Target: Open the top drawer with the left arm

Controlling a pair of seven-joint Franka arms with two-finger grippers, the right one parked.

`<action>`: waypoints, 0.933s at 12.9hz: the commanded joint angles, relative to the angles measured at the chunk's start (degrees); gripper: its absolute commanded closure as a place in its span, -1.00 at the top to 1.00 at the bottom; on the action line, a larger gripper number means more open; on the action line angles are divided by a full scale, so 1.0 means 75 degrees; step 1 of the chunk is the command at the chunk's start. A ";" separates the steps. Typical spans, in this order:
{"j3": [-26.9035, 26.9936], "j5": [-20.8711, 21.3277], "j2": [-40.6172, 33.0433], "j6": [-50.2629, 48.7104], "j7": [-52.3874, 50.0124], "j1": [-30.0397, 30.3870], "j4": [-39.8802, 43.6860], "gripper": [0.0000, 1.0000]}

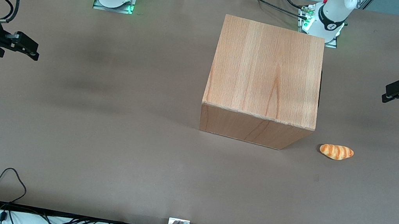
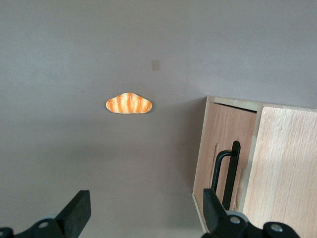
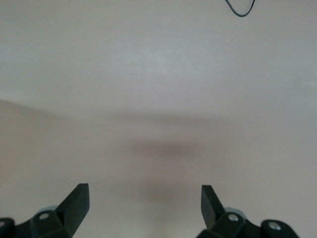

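The wooden cabinet (image 1: 264, 74) stands on the brown table, and its front faces the working arm's end of the table. The front view hides that face. In the left wrist view I see the top drawer's flat wooden front panel (image 2: 214, 141) with its slim black bar handle (image 2: 227, 171); the panel sits flush with the cabinet body (image 2: 287, 173). My left gripper (image 1: 387, 96) hovers above the table in front of the cabinet, well apart from it. It is open (image 2: 146, 213), with only bare table between the wide-spread fingers (image 2: 78, 210). One fingertip shows close beside the handle.
A toy croissant (image 1: 336, 151) (image 2: 129, 104) lies on the table (image 1: 101, 133), nearer the front camera than the gripper and just off the cabinet's front corner. Cables run along the table's near edge (image 1: 7, 178).
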 commanded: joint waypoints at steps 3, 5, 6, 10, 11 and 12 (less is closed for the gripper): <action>0.0011 -0.0061 -0.0012 -0.0064 0.0145 0.0038 0.0078 1.00; -0.0012 -0.0073 -0.0012 -0.0076 0.0122 0.0026 0.0078 1.00; -0.0070 -0.0061 0.0011 -0.0088 0.0052 -0.0009 0.0066 1.00; -0.0083 -0.0225 0.0187 -0.0227 0.0075 -0.0044 -0.0015 1.00; -0.0083 -0.0307 0.0303 -0.0437 0.0063 -0.0044 -0.0027 1.00; -0.0083 -0.0307 0.0397 -0.0486 0.0051 -0.0056 -0.0016 1.00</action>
